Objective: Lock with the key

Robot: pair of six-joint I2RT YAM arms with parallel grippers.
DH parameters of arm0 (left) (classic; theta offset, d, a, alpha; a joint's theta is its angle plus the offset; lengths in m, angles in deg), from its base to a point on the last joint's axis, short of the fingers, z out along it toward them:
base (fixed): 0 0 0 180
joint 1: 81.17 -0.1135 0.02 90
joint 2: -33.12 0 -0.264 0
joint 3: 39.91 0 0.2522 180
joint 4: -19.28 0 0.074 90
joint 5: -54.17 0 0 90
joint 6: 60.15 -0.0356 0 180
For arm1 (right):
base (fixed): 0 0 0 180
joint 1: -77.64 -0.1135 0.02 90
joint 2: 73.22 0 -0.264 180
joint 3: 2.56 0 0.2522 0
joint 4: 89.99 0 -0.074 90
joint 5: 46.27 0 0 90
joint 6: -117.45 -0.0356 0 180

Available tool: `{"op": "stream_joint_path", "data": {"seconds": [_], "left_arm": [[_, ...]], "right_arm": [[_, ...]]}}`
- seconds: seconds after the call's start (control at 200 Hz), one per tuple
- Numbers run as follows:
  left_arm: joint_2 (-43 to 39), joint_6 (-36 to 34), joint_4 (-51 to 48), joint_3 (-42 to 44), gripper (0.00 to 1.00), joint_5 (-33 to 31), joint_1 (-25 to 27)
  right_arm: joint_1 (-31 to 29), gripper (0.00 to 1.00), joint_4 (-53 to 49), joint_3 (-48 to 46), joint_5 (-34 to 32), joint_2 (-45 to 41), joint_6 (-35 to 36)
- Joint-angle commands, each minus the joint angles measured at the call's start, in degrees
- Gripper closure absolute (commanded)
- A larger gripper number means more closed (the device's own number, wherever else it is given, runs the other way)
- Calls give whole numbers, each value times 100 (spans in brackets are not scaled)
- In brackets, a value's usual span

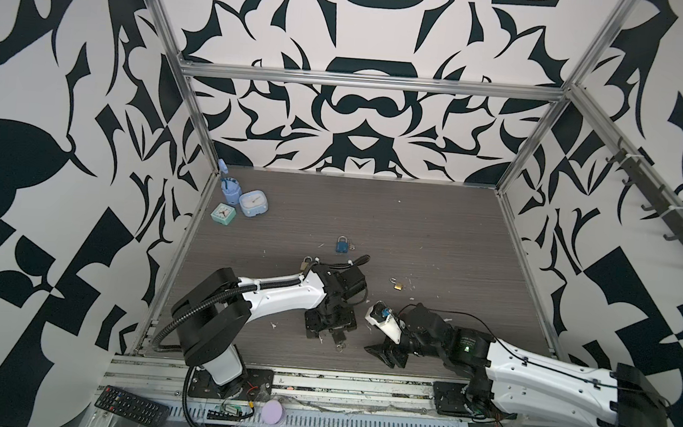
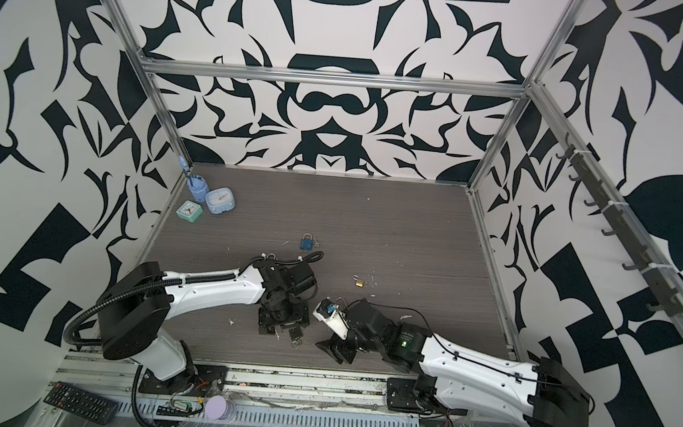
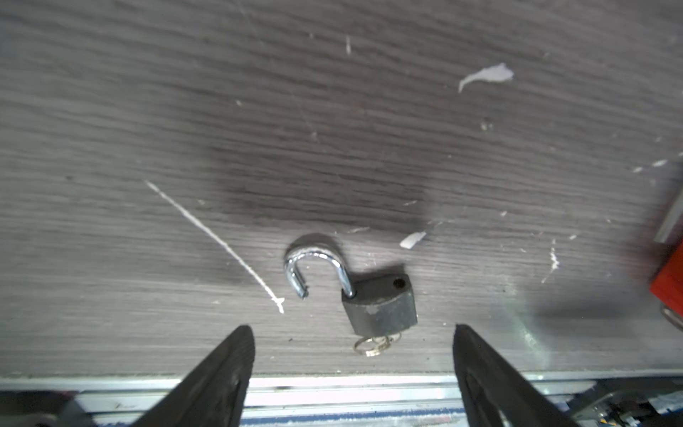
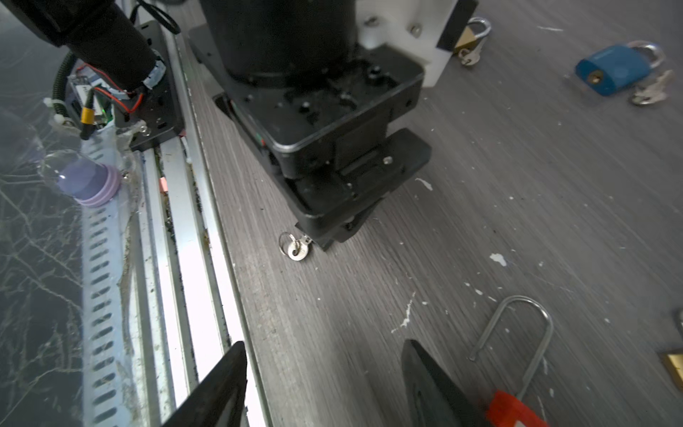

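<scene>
Padlock (image 3: 380, 307), grey, shackle (image 3: 314, 258) swung open, key (image 3: 373, 344) in base: lying flat on table (image 3: 332, 111) just ahead of left gripper (image 3: 352, 327), between its 2 spread fingertips (image 3: 236, 347), untouched. Left gripper wide apart, holding nothing. Right gripper (image 4: 324, 343) also parted, empty; long-shackled red padlock (image 4: 513, 410) just outside 1 finger (image 4: 425, 369).

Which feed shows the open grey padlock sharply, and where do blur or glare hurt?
Left wrist view: grey padlock sharp, soft dark shadow on the table next to it, red object smeared by blur. Right wrist view: key clear, aluminium rail blown out white. Both top views: evenly lit, padlock too small for detail.
</scene>
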Motion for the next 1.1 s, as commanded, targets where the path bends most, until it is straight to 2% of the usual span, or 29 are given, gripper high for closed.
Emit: {"op": "stream_joint_path", "data": {"seconds": [0.0, 0.3, 0.33, 0.525, 0.75, 1.095], "left_arm": [[180, 240, -121, -66, 14, 119, 20], [594, 153, -493, -380, 14, 227, 20], [638, 170, -495, -373, 19, 255, 20], [819, 264, -498, -440, 26, 371, 59], [1015, 323, -494, -544, 39, 441, 108], [1192, 362, -437, -569, 72, 547, 117]], "right_arm": [[-39, 32, 195, -73, -466, -361, -32], [-47, 32, 129, -180, -525, -806, 29], [-49, 32, 130, -173, -545, -779, 37], [-50, 32, 143, -63, -514, -546, 62], [-47, 32, 194, -13, -546, -536, 100], [-50, 32, 93, -49, -646, -800, 31]]}}
